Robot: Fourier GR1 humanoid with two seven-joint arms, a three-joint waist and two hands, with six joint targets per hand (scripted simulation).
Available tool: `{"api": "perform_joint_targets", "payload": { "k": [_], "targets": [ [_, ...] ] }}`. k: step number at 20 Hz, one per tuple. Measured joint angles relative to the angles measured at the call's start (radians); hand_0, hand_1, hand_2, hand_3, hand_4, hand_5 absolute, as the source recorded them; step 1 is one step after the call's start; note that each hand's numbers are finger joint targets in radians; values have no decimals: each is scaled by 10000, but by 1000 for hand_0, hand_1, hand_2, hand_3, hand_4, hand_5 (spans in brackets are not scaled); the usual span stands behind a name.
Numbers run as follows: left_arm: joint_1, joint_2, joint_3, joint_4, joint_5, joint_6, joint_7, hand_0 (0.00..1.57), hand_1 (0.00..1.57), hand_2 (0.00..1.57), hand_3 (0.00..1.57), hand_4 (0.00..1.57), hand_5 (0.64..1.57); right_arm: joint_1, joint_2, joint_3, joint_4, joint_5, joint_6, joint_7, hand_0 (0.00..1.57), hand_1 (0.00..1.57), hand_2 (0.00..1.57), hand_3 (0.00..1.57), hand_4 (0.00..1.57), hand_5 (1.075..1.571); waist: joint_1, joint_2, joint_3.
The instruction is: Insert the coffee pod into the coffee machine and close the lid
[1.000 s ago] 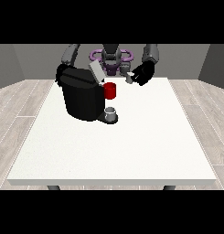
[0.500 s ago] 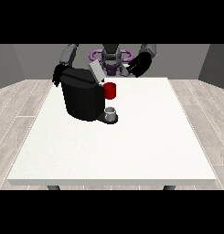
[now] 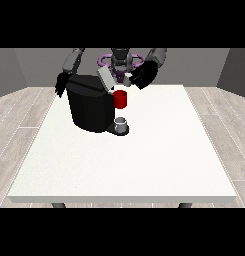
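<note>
The hand at the view's right (image 3: 144, 76) is curled around a small white coffee pod (image 3: 127, 76), holding it up above the table, just at three o'clock of the raised grey lid (image 3: 105, 77). The lid stands tilted open on top of the black coffee machine (image 3: 90, 104). At six o'clock of the pod, the machine's red front part (image 3: 121, 99) hangs over a small grey cup (image 3: 121, 122) on its base. The hand at the view's left (image 3: 60, 85) sits at nine o'clock of the machine, just beside it; whether its fingers are closed cannot be told. The machine stands on the white table (image 3: 144, 160).

No readable text, labels, brands or numbers anywhere; coffee machine (image 3: 91, 107) shows none.
</note>
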Motion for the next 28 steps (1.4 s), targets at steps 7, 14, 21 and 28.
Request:
{"api": "perform_joint_targets", "payload": {
  "k": [7,14,21,28],
  "targets": [
    [-831,533,537,391,182,169,76,1459,1459,1456,1381,604,1571,-441,-53,243,-90,-59,624,-234,0,0,0,0,301,1571,-376,742,1],
    [-1771,951,963,598,435,170,320,1438,1438,1475,1389,595,1571,-1136,-104,149,305,19,567,-552,0,0,0,0,172,1571,-526,1536,6],
    [-2102,1395,951,796,383,-94,315,1427,1427,1487,1421,679,1571,-1515,-140,123,525,57,526,-446,0,0,0,0,231,1571,-673,1871,12],
    [-2260,1658,938,837,309,-125,167,1485,1485,1480,1368,634,1571,-1856,-207,62,832,126,487,-608,0,0,0,0,255,1571,-674,2184,10]
  ]
}}
